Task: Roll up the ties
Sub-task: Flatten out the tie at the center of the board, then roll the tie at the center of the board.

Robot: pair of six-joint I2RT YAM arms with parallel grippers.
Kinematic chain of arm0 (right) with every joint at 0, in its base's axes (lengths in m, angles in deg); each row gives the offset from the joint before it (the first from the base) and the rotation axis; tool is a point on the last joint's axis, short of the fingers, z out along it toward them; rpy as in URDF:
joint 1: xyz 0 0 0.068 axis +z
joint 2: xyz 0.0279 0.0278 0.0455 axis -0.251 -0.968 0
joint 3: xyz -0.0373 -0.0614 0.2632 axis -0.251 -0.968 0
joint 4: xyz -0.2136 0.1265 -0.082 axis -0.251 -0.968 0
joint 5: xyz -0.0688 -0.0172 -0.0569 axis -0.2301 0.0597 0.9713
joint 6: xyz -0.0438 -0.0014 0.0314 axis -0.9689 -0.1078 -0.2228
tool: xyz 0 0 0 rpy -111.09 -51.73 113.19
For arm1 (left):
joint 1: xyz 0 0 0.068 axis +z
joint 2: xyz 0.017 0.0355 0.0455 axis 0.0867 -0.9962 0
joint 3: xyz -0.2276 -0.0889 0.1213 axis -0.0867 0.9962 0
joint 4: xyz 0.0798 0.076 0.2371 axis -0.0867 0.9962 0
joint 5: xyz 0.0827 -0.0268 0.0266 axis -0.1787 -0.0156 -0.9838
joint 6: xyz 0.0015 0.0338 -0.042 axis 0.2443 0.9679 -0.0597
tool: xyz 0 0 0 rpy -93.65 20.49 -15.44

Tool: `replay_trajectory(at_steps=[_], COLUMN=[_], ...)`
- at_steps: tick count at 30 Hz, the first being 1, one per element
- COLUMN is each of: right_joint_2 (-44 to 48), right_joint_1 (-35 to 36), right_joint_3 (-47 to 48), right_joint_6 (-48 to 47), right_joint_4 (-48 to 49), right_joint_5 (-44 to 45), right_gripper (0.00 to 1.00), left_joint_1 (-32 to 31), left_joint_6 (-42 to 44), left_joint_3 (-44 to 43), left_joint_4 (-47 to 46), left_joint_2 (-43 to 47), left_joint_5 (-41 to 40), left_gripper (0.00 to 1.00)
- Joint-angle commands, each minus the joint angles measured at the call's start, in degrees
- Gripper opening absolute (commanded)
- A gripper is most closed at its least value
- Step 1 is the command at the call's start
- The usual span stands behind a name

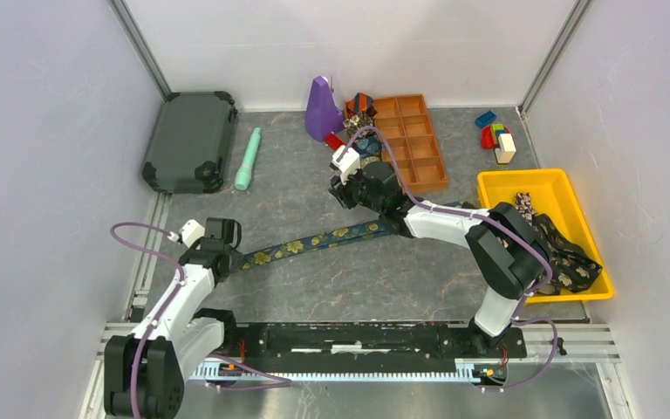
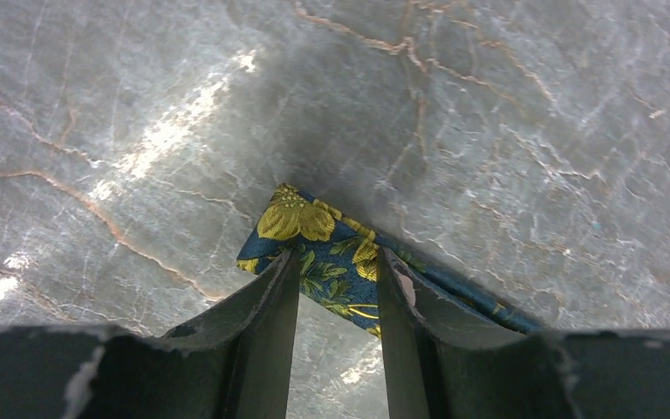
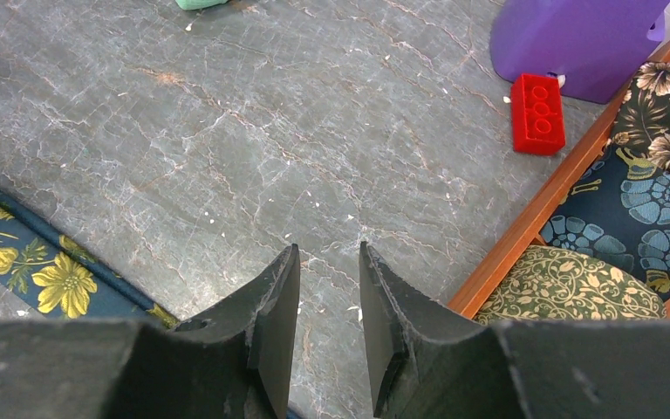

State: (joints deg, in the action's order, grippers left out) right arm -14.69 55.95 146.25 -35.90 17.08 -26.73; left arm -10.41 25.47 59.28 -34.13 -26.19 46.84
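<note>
- The left tool (image 2: 338, 262) is part open. Its two tips rest on the end of one flat blue-and-gold tie (image 2: 314, 223), which is not pinched.
- The right tool (image 3: 327, 253) is slightly open and empty above the bare counter (image 3: 227, 131).
- That tie stretches across the counter toward the right arm.
- Four rolled ties (image 3: 576, 284) sit in one wooden tray (image 3: 532, 223), with one red brick (image 3: 538, 113) beside it.
- One yellow bin (image 1: 506, 179) holds loose ties (image 1: 567, 253).

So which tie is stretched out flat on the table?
The navy tie with yellow flowers. The rolled ties sit in the orange tray, the heaped ties in the yellow bin.
</note>
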Motion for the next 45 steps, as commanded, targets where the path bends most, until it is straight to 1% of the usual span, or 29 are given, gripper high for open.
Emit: replay_trajectory(at_steps=[1,5,9,14,17,19,21,24,26,28,30,32,37,38,40,42,45], right_joint_2=[0.36,0.34,0.43,0.33,0.34,0.22,0.24,0.16,0.08,-0.1,-0.11,-0.02,-0.1,-0.1,-0.1,-0.1,-0.02], right_joint_1=[0.14,0.15,0.09,0.06,0.07,0.05,0.0,0.05,0.07,0.05,0.03,0.07,0.05,0.08,0.05,0.08,0.03], right_joint_3=[0.48,0.49,0.5,0.68,0.76,0.82,0.86,0.91,0.95,1.11,1.11,1.12,1.03,1.02,1.03,1.03,1.04], right_joint_6=[-0.25,-0.21,-0.25,-0.34,-0.34,-0.25,-0.23,-0.09,0.09,0.18,0.19,0.19,0.1,0.1,0.1,0.05,-0.08], right_joint_4=[0.94,0.87,0.68,0.33,0.32,0.34,0.32,0.32,0.39,0.34,0.23,0.16,0.15,0.17,0.17,0.16,-0.02], right_joint_5=[0.39,0.41,0.79,1.3,1.31,1.02,0.89,0.79,0.49,0.33,0.32,0.41,0.35,0.34,0.35,0.42,0.57], right_gripper=[0.37,0.37,0.37,0.37,0.37,0.37,0.37,0.37,0.37,0.37,0.37,0.37,0.37,0.37,0.37,0.37,0.37], left_joint_1=[1.6,1.67,1.64,0.89,-0.62,-1.5,-1.6,-1.64,-1.55,-1.45,-1.14,-0.13,4.49,5.32,9.02,11.54,13.88], left_joint_6=[-5.92,-8.4,-8.29,-8.99,-8.37,-6.46,-3.49,-0.13,0.49,0.13,-0.46,-1.57,-3.37,-3.69,-4.31,-4.89,-5.3], left_joint_3=[2.06,4.13,3.62,4.69,3.45,2.1,1.04,0.18,-0.59,-2.06,-3.17,-3.16,-0.68,-0.05,1.28,2.94,4.54], left_joint_4=[-1.91,-4.81,-6.17,-9.86,-9.97,-9.94,-9.41,-6.75,-3.85,0.3,3.6,5.27,5.24,4.86,3.55,1.6,-0.98], left_joint_2=[1.92,1.54,-1.87,-3.3,-3.89,-4.03,-3.0,1.03,4.35,6.07,6.73,7.08,9.85,10.54,11.07,11.05,10.51], left_joint_5=[-0.69,1.97,3.87,7.28,7.11,7.37,7.17,3.68,0.13,-4.14,-6.82,-6.86,-3.53,-2.58,-0.05,3.13,6.25], left_gripper=[0.45,0.46,0.46,0.43,0.43,0.44,0.47,0.56,0.65,0.71,0.73,0.72,0.69,0.68,0.66,0.62,0.57])
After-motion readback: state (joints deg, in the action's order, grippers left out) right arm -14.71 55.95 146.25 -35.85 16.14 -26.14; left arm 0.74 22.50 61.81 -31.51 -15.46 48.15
